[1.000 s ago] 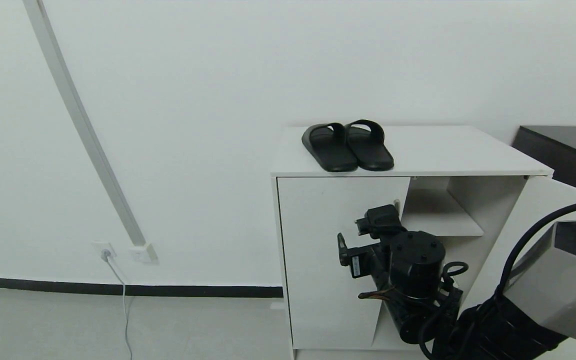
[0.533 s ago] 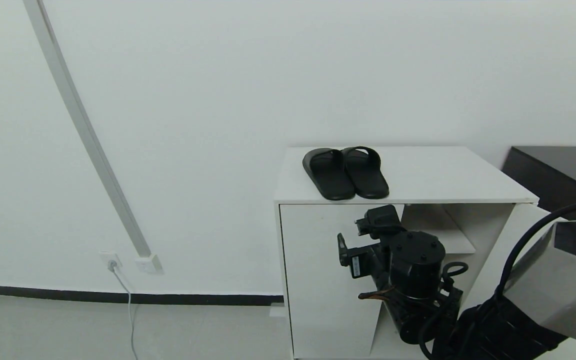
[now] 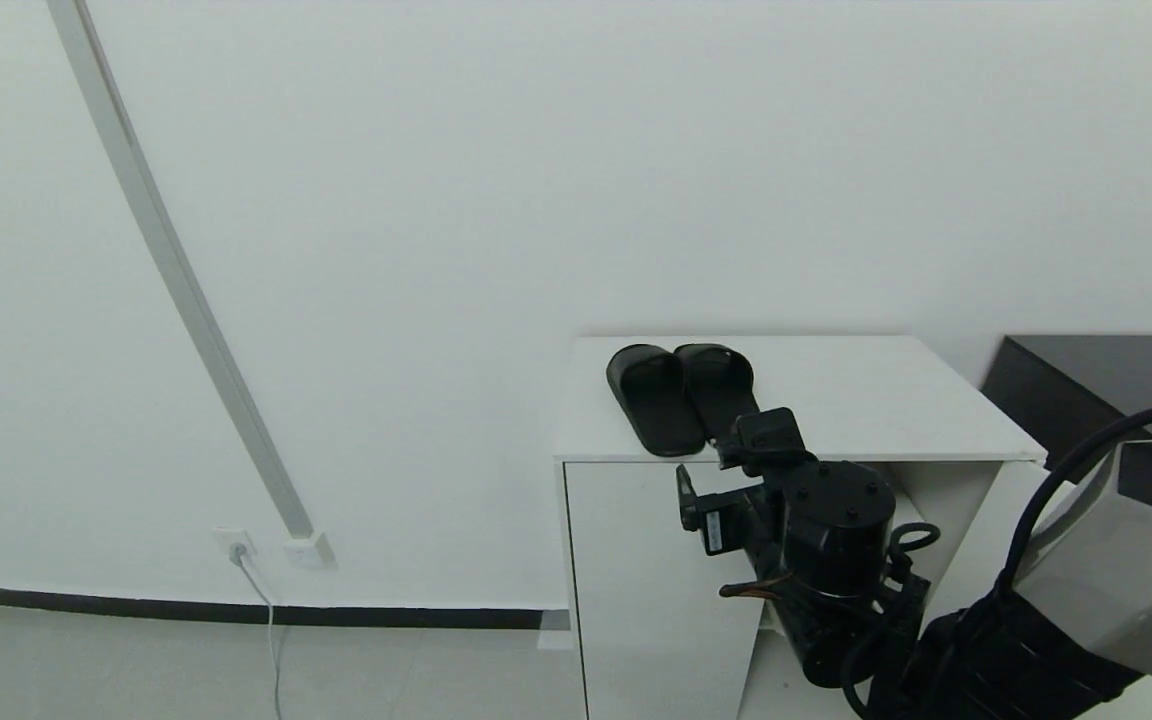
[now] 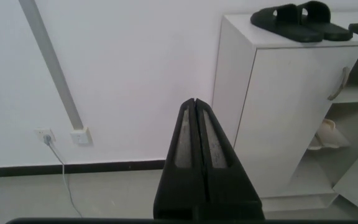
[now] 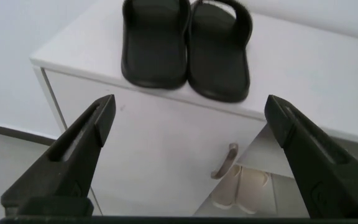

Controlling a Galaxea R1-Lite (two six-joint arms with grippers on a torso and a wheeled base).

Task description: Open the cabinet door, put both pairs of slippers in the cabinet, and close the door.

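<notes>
Left wrist view: the left gripper (image 4: 194,106), fingers pressed together, sits well apart from the cabinet (image 4: 278,112). On its top lie the black slippers (image 3: 681,395), long axes pointing toward the robot. Facing their near ends, slightly lower, the right gripper (image 5: 190,106) hovers spread wide, the nearer arm.

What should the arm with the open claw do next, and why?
Probably ease the right gripper forward onto the black slippers and close on them. Its jaws stand open and are aimed at that pair, which lies on the cabinet top, while a pale pair already sits inside on a lower shelf.
</notes>
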